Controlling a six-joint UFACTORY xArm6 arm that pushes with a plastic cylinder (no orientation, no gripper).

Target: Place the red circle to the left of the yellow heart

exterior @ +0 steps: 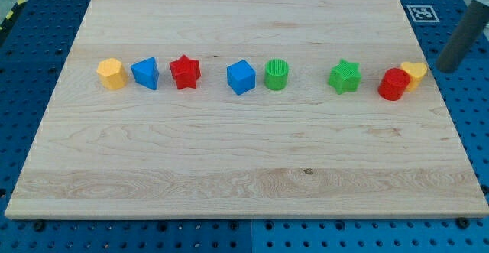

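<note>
The red circle (pixel 394 84) stands near the board's right edge. It touches the yellow heart (pixel 416 74), which sits just to its right and slightly toward the view's top. My tip (pixel 444 69) is at the end of the dark rod at the view's right. It is just right of the yellow heart, a small gap apart from it.
A row of blocks runs across the wooden board (pixel 244 154): yellow hexagon (pixel 111 74), blue triangle (pixel 146 73), red star (pixel 185 72), blue cube (pixel 241 77), green circle (pixel 276 75), green star (pixel 345 76). A marker tag (pixel 422 13) lies past the top right corner.
</note>
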